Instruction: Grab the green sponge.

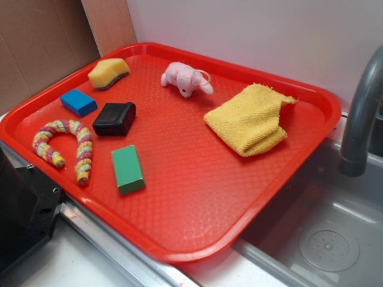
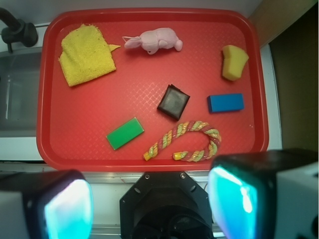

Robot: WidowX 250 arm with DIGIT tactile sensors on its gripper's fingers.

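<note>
The green sponge (image 1: 108, 73) is a small rounded yellow foam piece with a dark scouring layer underneath. It lies at the far left corner of the red tray (image 1: 257, 197). In the wrist view the green sponge (image 2: 234, 61) lies at the upper right of the red tray (image 2: 149, 162). My gripper (image 2: 149, 204) hangs high above the tray's near edge, over the robot base, far from the sponge. It is open, with nothing between its two wide-apart fingers (image 2: 67, 209). In the exterior view the gripper is out of view.
On the tray lie a blue block (image 1: 78, 102), a black box (image 1: 114, 118), a green rectangular block (image 1: 128, 169), a striped rope toy (image 1: 66, 146), a pink plush animal (image 1: 187, 78) and a folded yellow cloth (image 1: 248, 118). A sink with a grey faucet (image 1: 359, 119) is at right.
</note>
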